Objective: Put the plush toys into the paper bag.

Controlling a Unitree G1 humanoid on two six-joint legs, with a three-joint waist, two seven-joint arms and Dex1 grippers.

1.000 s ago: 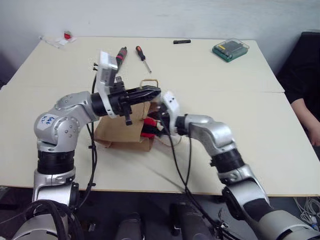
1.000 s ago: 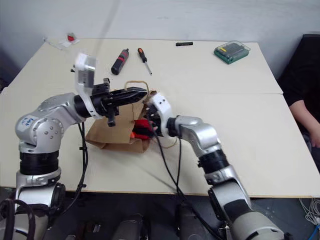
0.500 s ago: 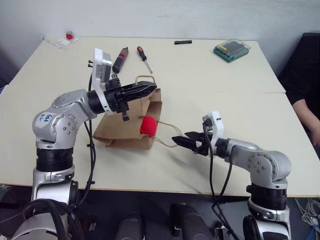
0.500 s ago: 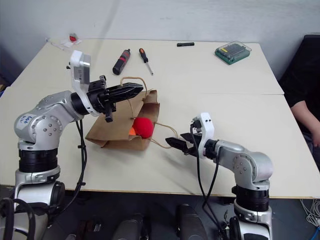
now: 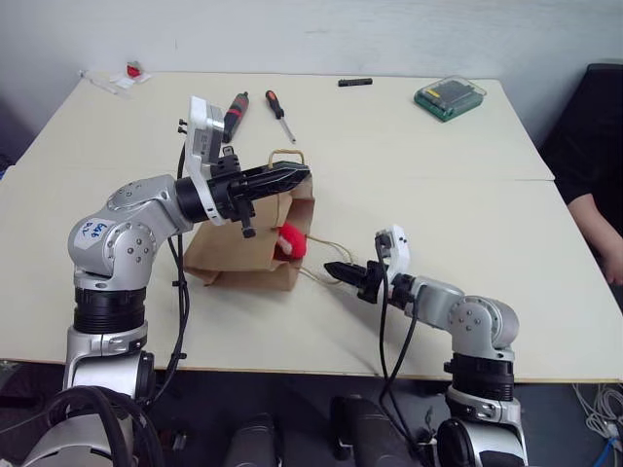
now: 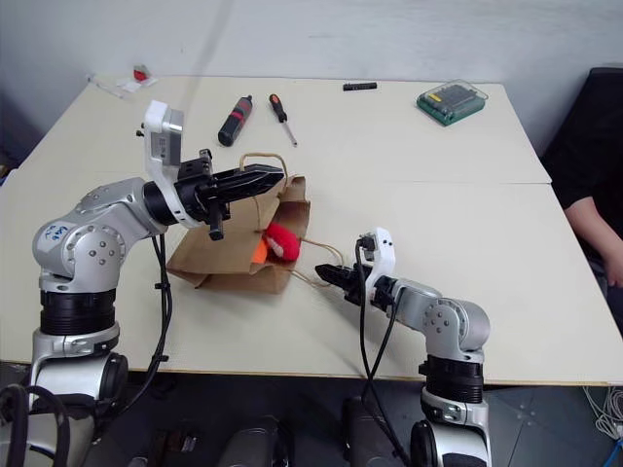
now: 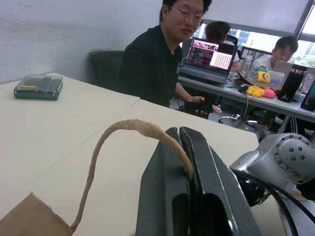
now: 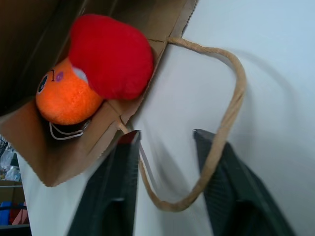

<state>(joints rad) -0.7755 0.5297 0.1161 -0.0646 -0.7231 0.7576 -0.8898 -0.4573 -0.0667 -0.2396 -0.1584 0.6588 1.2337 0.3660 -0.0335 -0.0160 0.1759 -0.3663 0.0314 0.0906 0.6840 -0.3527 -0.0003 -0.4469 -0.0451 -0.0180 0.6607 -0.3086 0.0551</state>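
toys both sat at the mouth of the bag (image 6: pixel 219 258), which lay on its side on the counter (image 6: pixel 438 204). red toy (image 8: pixel 110 56) rested on top of orange toy (image 8: pixel 64 96), both just inside the opening; the red one bulged at the rim, part of it past the edge.

left gripper (image 5: pixel 292 178) was clenched on the upper handle (image 7: pixel 128 129), holding that side of the mouth lifted off the counter. cord ran between the shut fingers in the left wrist view.

right gripper (image 6: pixel 331 274) sat low over the counter, just beside the mouth, pointing at it. it held nothing; in the right wrist view its fingers (image 8: pixel 115 191) stood a little apart with bare counter and the lower handle (image 8: pixel 224 128) between them, the loop standing up off the surface.

step in hand, as judged: the placing itself looked done, both toys in, right gripper empty. what remained was closing the right gripper on the lower handle.

next move would call for the right gripper to close on the lower handle. risk: the red toy could roll out if the bag were tilted the wrong way.
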